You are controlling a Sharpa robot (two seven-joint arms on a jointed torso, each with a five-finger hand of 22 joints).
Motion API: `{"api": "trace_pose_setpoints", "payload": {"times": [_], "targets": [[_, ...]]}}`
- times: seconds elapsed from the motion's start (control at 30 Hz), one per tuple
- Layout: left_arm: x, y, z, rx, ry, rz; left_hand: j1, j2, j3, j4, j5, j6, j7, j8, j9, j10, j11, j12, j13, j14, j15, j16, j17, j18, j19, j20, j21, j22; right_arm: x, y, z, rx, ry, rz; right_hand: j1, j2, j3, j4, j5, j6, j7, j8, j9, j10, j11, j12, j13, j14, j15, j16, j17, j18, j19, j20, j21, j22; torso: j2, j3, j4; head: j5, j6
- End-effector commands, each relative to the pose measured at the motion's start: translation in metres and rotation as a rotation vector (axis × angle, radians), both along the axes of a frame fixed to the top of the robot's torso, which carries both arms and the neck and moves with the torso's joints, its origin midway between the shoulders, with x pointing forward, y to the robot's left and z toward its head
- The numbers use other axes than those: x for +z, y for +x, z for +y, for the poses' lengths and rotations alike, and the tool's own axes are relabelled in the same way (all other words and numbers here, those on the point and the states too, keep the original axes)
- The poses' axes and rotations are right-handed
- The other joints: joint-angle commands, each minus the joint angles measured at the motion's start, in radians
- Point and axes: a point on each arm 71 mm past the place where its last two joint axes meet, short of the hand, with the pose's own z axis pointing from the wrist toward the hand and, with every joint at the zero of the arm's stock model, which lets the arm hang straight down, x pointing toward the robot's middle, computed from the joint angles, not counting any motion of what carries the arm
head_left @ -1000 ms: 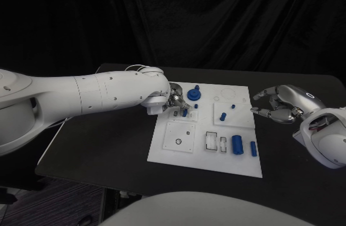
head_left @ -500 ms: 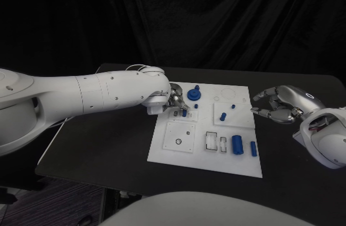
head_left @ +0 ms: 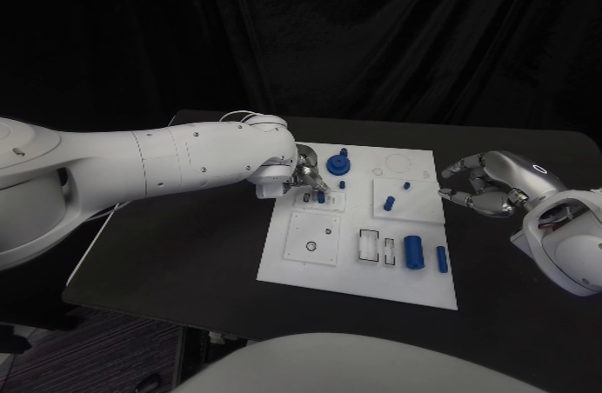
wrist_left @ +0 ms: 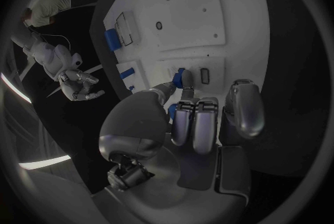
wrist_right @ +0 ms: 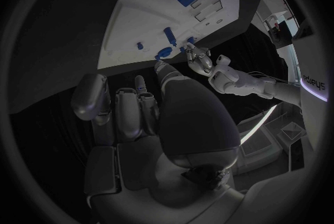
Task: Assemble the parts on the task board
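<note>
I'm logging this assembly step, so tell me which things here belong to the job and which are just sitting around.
Part of the job:
white task board
small blue peg under the left hand's fingers
blue knobbed piece
small blue piece
large blue cylinder
slim blue bar

Just there:
black table
right hand, off the board, holding nothing

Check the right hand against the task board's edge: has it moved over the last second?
No. The right hand has stayed in place beside the task board's right edge; it hovers over the black table, holding nothing.
</note>
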Motion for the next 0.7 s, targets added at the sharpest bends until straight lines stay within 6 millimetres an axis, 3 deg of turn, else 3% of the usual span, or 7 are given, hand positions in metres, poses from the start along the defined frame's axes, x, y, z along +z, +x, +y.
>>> {"api": "trace_pose_setpoints", "payload": {"times": [0.03, 0.4, 0.7], "targets": [[-0.0027, -0.0028, -0.0005, -0.021, 0.001, 0.022, 0.015, -0.002, 0.013, -0.018, 0.003, -0.008, 0.0, 0.003, 0.005, 0.107, -0.006, 0.004, 0.263, 0.104, -0.008, 0.003, 0.263, 0.011, -0.005, -0.005, -0.005, 0.158, -0.0021, 0.0002, -0.0014, -0.02, -0.006, 0.016, 0.01, -0.001, 0.008, -0.001, 0.008, 0.009, 0.001, 0.004, -0.002, -0.005, 0.0, -0.006, -0.003, 0.014, 0.006, -0.006, -0.001, 0.005, -0.005, -0.003, -0.008, 0.123, 0.0, -0.0002, 0.0004, 0.0, 0.0], [-0.0017, -0.0047, -0.0038, -0.049, -0.03, 0.016, 0.027, -0.018, 0.088, -0.094, 0.007, -0.013, 0.002, -0.011, 0.017, 0.107, -0.005, 0.004, 0.263, 0.104, -0.007, 0.003, 0.263, 0.013, -0.012, -0.004, -0.017, 0.155, -0.0048, 0.0003, -0.0021, -0.031, 0.002, 0.038, 0.025, 0.001, 0.017, -0.008, 0.025, 0.012, 0.002, 0.004, -0.009, -0.009, 0.0, -0.01, -0.008, 0.012, 0.007, -0.011, -0.007, 0.007, -0.008, -0.003, -0.02, 0.12, 0.0, 0.0004, 0.0006, 0.001, 0.0], [-0.002, -0.0046, -0.0031, -0.055, -0.031, 0.02, -0.001, -0.023, 0.109, -0.101, 0.01, -0.003, 0.006, -0.029, 0.001, 0.107, -0.002, 0.004, 0.263, 0.104, -0.003, 0.003, 0.263, 0.014, -0.017, -0.001, -0.026, 0.153, -0.0054, 0.0004, -0.0023, -0.034, 0.002, 0.043, 0.033, 0.0, 0.023, -0.012, 0.036, 0.014, 0.002, 0.003, -0.014, -0.017, 0.001, -0.017, -0.018, 0.01, 0.007, -0.014, -0.011, 0.008, -0.01, -0.003, -0.028, 0.119, 0.0, -0.0002, 0.0007, 0.003, 0.0]]}}
